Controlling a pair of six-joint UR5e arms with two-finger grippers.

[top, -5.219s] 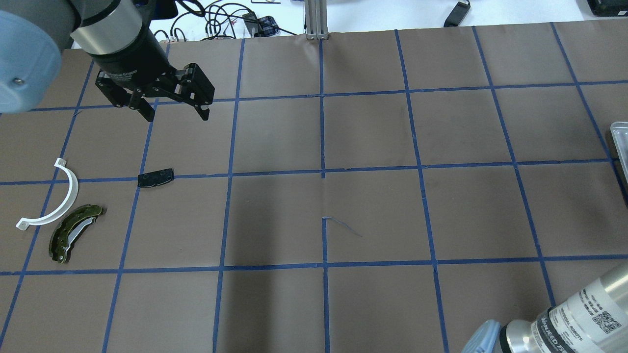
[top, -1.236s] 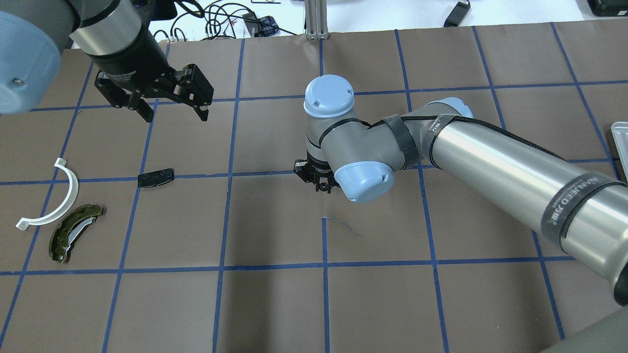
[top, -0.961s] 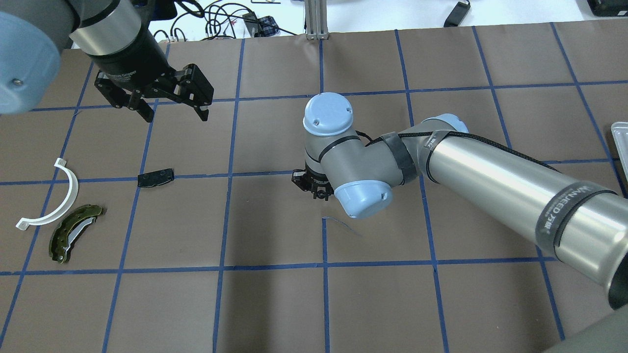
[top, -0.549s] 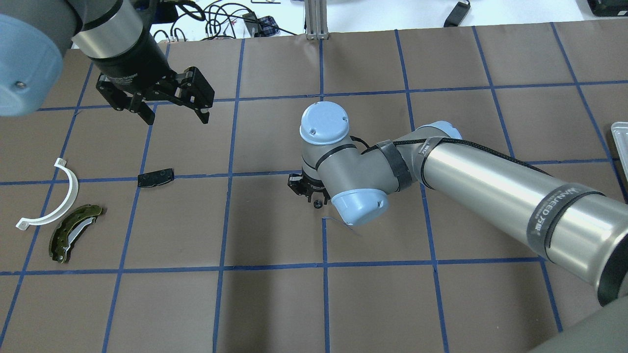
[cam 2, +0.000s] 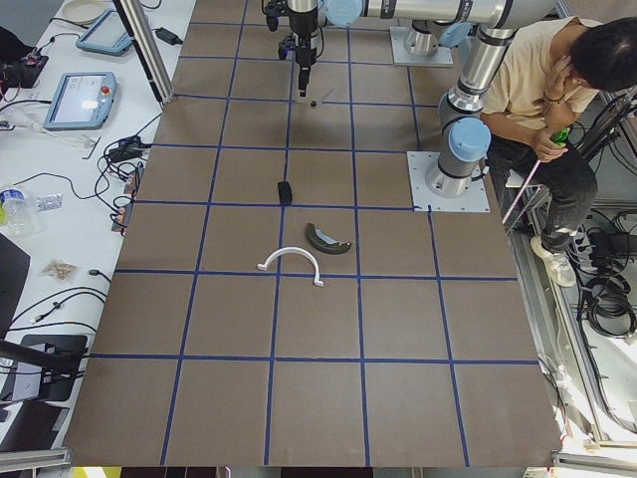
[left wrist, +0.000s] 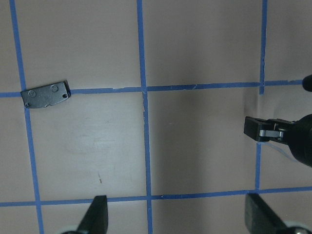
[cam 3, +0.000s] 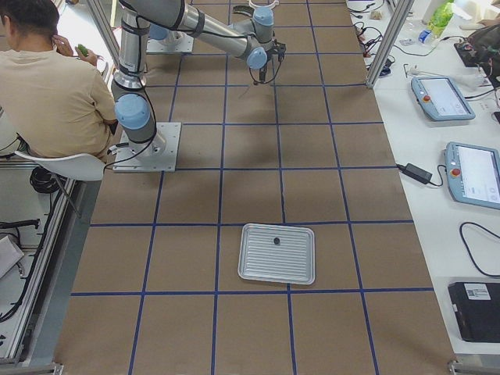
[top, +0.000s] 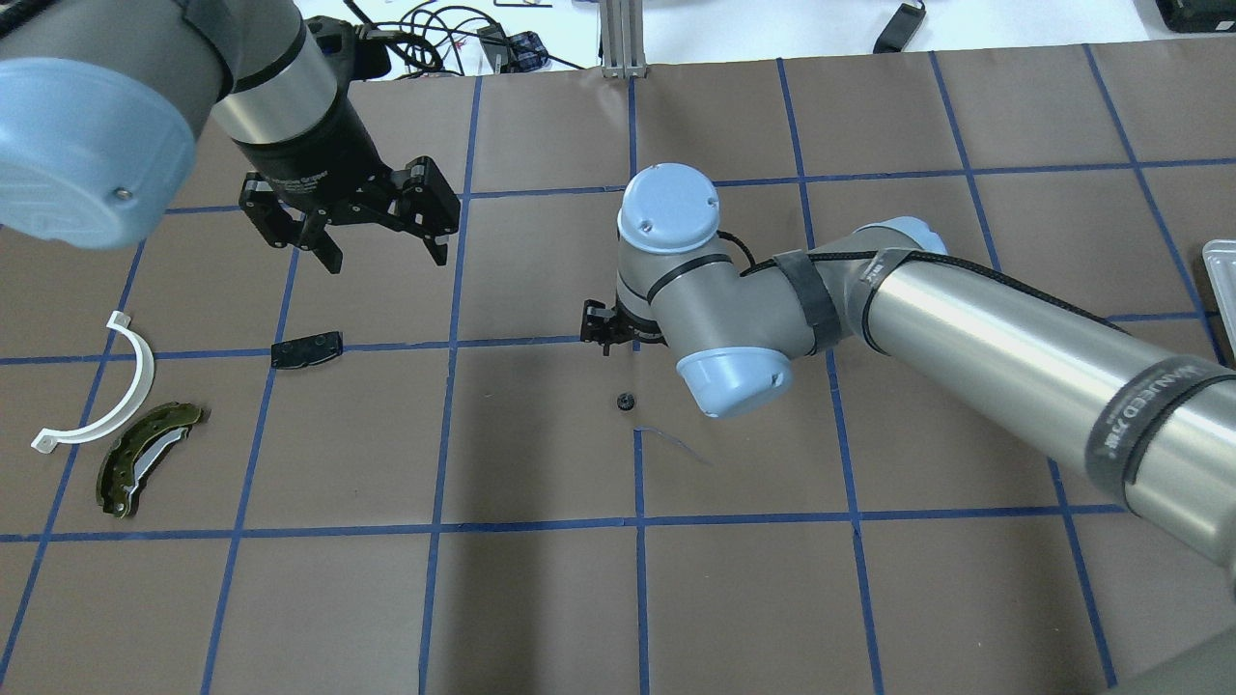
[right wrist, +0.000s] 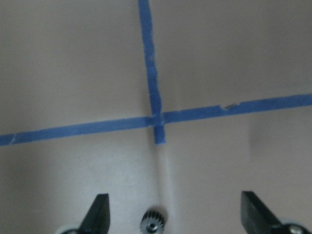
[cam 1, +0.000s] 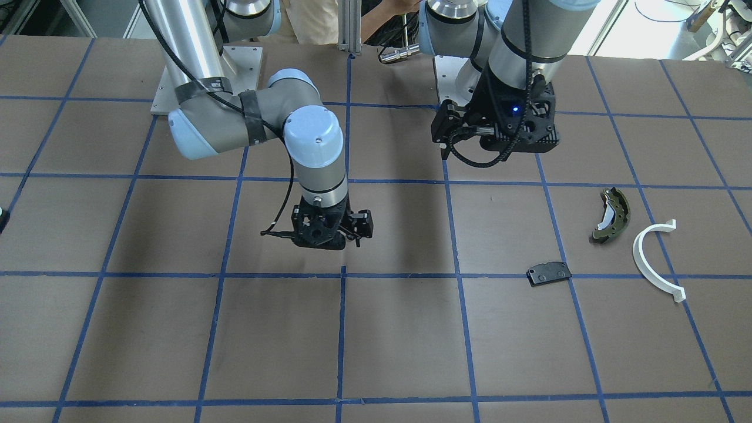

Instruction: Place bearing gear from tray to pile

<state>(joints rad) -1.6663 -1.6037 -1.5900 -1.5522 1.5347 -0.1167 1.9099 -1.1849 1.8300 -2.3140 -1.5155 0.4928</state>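
The bearing gear (top: 625, 400), small and dark, lies loose on the brown table near a tape crossing. In the right wrist view it (right wrist: 153, 223) sits between my open fingers. My right gripper (top: 608, 336) is open and empty just above and beyond it. My left gripper (top: 386, 256) is open and empty, hovering beyond the pile. The pile lies at the left: a black pad (top: 307, 349), a white arc (top: 106, 391) and an olive brake shoe (top: 145, 458). The pad also shows in the left wrist view (left wrist: 45, 94).
The metal tray (cam 3: 297, 262) sits far to the robot's right with one small dark part (cam 3: 275, 241) on it; its corner (top: 1221, 280) shows at the overhead view's right edge. Blue tape lines grid the table. An operator sits behind the robot.
My right arm came in from the right, lowered, let go of the gear and pulled back from it. My left gripper has barely moved, still open.
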